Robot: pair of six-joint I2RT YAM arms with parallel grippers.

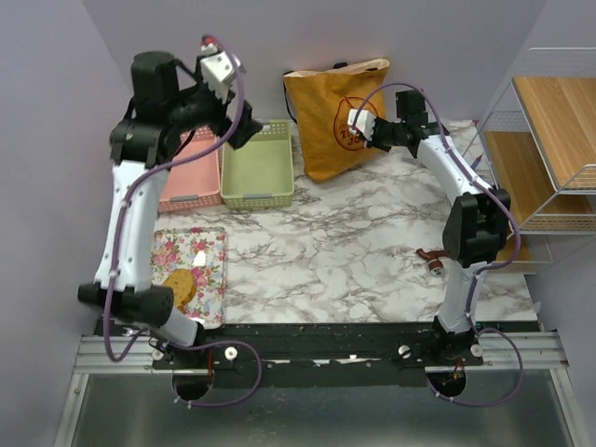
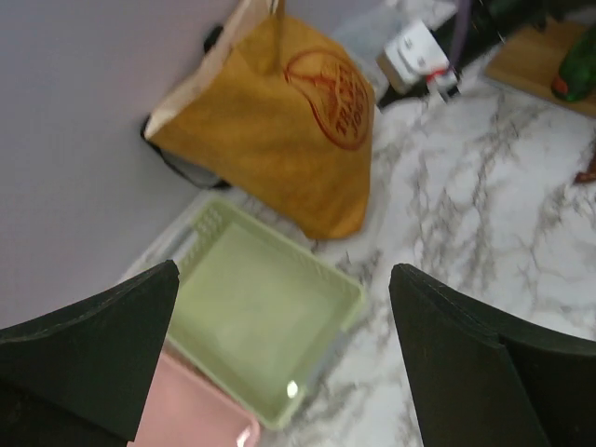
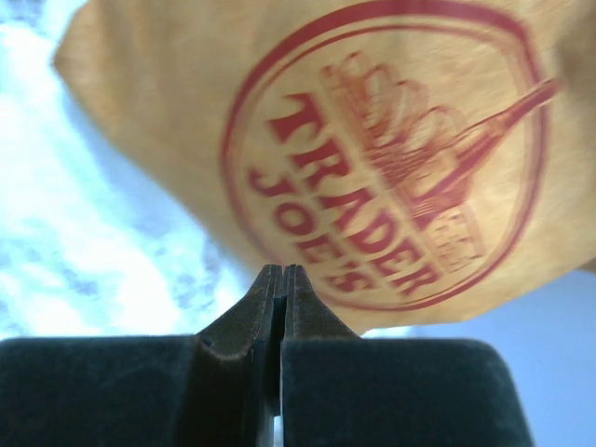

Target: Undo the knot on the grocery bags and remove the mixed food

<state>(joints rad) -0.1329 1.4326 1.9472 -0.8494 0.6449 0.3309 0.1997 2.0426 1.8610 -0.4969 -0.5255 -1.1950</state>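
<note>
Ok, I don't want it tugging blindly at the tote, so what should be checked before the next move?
1. Right gripper at the yellow tote: ok, jaws shut close in front of it.
2. Fabric actually pinched: cannot tell.
3. Left gripper free: ok, open, empty, above the green basket.
4. Tote upright at the back wall: ok.
5. Green basket empty: ok.
6. Food in sight: ok, what looks like a cookie on the floral tray.
</note>
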